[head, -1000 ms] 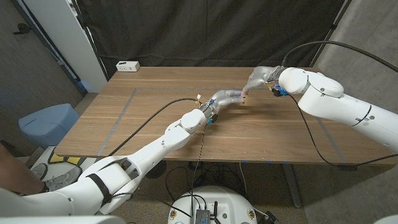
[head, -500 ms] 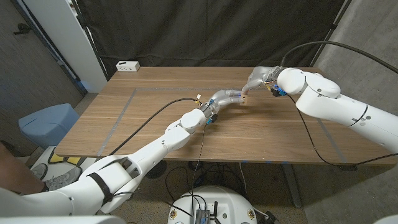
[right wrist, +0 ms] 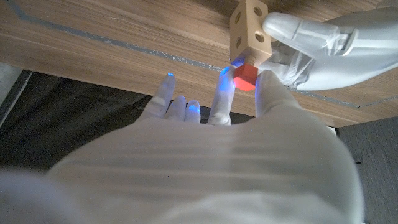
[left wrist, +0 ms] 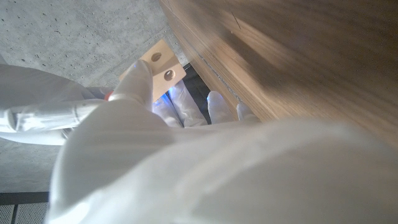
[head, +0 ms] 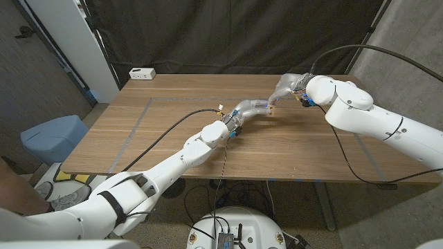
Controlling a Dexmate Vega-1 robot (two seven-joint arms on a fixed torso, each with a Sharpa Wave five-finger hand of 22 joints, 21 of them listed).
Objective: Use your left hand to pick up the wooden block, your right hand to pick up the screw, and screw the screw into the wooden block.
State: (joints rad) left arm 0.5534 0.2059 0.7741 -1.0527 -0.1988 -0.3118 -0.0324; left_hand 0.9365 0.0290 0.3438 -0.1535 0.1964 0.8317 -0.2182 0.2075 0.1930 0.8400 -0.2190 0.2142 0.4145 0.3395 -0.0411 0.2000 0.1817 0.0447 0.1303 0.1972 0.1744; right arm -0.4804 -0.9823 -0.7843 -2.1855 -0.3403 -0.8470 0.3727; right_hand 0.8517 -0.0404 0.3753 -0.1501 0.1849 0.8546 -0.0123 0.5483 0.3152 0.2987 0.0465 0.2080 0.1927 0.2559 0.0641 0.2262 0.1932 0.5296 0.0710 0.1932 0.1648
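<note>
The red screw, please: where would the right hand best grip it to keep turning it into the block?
Probably by the flat sides of its hexagonal head, pinched between thumb and a finger, coming from the end opposite the wooden block. The head stands out from the block's end face, which the left hand leaves free.

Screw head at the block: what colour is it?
Red, clearest in the right wrist view: the screw sits against the wooden block.

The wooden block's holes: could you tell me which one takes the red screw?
The hole in the wooden block's end face toward the right hand, where the red screw sits; its side holes stay empty.
</note>
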